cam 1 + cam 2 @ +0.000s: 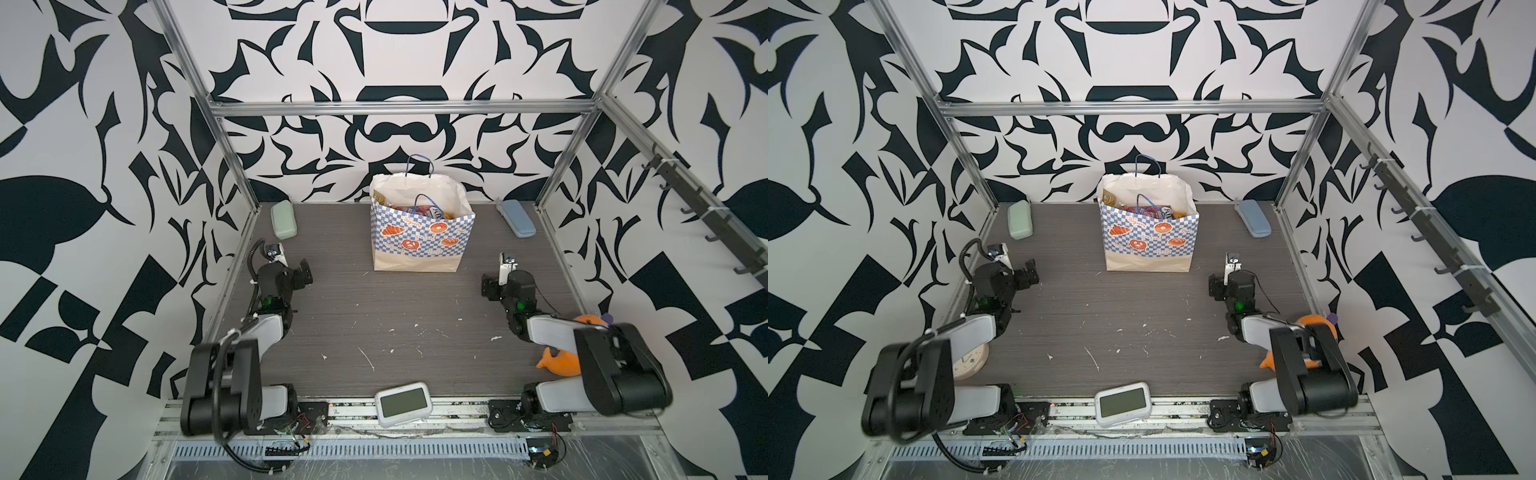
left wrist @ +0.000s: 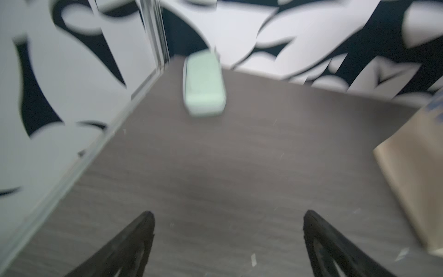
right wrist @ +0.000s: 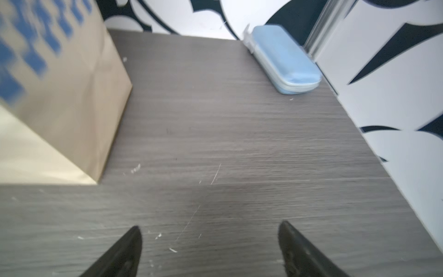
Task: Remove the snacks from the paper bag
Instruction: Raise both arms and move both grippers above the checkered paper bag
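Your paper bag [image 1: 419, 245] stands upright at the back middle of the grey wood-grain table [image 1: 374, 316]. Its long axis is vertical, mouth up. Matte tan paper, blue-white checks, creased white lining. Glossy, crinkled snacks [image 1: 417, 210] sit inside, below the rim. Left gripper [image 2: 229, 215]: fingers spread wide, nothing between. Right gripper [image 3: 209, 230]: likewise wide apart, empty.
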Tool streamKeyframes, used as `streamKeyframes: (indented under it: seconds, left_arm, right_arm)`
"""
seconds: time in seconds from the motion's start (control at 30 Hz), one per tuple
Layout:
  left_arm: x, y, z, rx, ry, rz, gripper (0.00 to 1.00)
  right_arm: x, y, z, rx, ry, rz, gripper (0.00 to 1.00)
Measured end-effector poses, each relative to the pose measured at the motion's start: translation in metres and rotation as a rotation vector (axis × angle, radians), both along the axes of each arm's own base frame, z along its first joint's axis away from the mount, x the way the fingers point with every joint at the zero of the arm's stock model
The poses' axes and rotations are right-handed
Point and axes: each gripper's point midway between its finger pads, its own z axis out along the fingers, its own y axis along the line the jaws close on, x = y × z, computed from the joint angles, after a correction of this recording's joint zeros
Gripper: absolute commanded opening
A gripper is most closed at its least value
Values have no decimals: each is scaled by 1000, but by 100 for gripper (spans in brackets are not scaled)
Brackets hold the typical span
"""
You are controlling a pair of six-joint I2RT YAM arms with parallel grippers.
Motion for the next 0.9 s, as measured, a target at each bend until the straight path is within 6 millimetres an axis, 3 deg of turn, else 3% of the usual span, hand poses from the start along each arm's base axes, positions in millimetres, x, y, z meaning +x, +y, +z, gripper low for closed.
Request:
streamKeyframes:
  seconds: [0.07,0.1,0.2,0.3,0.4,0.5,0.57,0.7,0.9]
  left_arm:
    - [-4,-13,63,-27,-114,-15,88]
    - [-8,-24,97,-39,-170,-31,87]
    - [-20,-61,175,-62,-266,-107,87]
    - [-22,-94,221,-87,-274,-201,88]
    - [-5,-112,236,-102,-215,-260,90]
    - [24,-134,224,-105,-97,-333,92]
    - [42,-150,210,-95,-11,-390,92]
    - [76,-185,191,-43,121,-524,91]
    - [98,-230,193,19,162,-699,89]
  right_arm:
    - [2,8,47,63,-81,21,72]
    - [1,12,73,95,-125,38,68]
    - [-7,25,139,182,-204,82,64]
    - [-10,34,191,240,-230,112,63]
    - [0,41,231,274,-190,128,63]
    - [21,52,259,306,-127,158,63]
    - [36,61,266,328,-75,185,62]
    - [59,85,250,347,59,230,62]
    - [78,121,205,334,240,270,61]
